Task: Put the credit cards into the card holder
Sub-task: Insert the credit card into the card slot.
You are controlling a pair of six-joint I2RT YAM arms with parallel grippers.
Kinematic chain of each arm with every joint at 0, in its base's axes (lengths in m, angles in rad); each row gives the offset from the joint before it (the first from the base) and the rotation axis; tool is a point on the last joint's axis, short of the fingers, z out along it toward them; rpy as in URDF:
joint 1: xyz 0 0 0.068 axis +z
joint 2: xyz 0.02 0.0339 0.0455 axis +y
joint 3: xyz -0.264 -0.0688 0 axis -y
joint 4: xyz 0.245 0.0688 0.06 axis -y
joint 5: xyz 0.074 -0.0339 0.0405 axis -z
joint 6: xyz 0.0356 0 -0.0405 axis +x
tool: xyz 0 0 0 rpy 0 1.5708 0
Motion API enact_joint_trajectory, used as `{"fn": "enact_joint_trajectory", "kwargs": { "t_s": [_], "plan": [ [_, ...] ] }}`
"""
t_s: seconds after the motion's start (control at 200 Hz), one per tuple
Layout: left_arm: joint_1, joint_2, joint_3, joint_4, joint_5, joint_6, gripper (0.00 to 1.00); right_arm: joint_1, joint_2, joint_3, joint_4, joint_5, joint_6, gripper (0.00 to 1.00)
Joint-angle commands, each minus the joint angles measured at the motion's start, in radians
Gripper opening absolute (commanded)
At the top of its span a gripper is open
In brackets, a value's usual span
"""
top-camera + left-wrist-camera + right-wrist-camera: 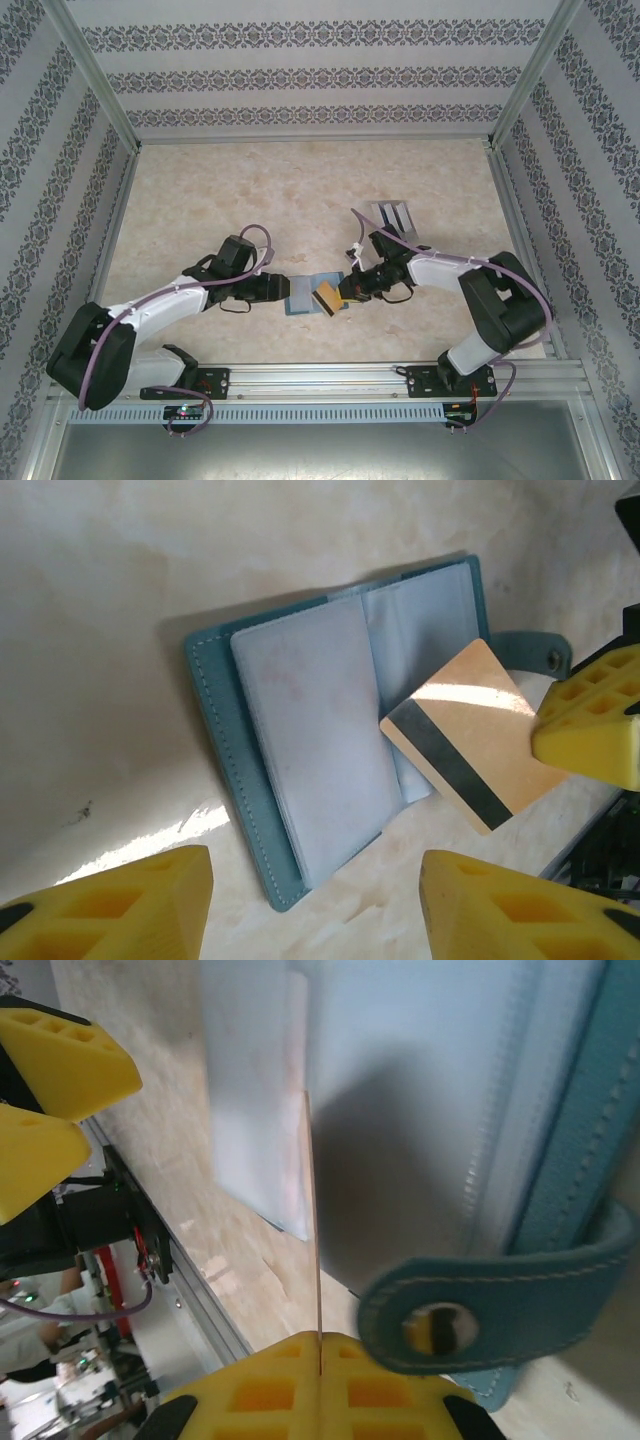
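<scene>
- Left wrist view: teal-blue soft leather bifold card holder lies open mid-frame on the beige table, pale pockets up to take cards.
- Orange-gold plastic credit card with black stripe sits right of centre, its corner over the pocket edge, angled as if for a slot.
- Right gripper is clamped on that card, seen edge-on.
- Left gripper has fingers apart at the lower frame, beside the holder's corner, probably to steady it; contact unclear.
- Grey ridged rack sits upper right, well apart.

A grey ridged rack stands on the beige marbled table, patterned walls around.
</scene>
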Motion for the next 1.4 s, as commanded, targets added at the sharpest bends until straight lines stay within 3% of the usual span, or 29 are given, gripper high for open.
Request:
{"fn": "enact_joint_trajectory", "kwargs": {
  "t_s": [0.0,0.455,0.724,0.984,1.214,1.394],
  "plan": [
    [-0.007,0.024,-0.005,-0.013,-0.004,0.025,0.54,0.009,0.034,0.034,0.030,-0.063,-0.002,0.00],
    [-0.009,0.154,0.030,-0.027,-0.088,0.039,0.27,-0.004,0.110,0.068,0.074,-0.085,0.017,0.00],
    [-0.014,0.178,0.038,-0.015,-0.097,0.037,0.26,-0.002,0.128,0.040,0.190,-0.019,0.116,0.00],
    [-0.027,0.208,0.043,0.017,-0.085,0.019,0.24,0.028,0.085,-0.051,0.382,0.094,0.282,0.06],
    [-0.035,0.214,0.045,0.023,-0.080,0.019,0.23,0.085,0.068,-0.068,0.431,0.147,0.346,0.07],
    [-0.035,0.211,0.042,0.026,-0.084,0.011,0.20,0.115,0.030,-0.090,0.449,0.261,0.410,0.08]
  ]
}}
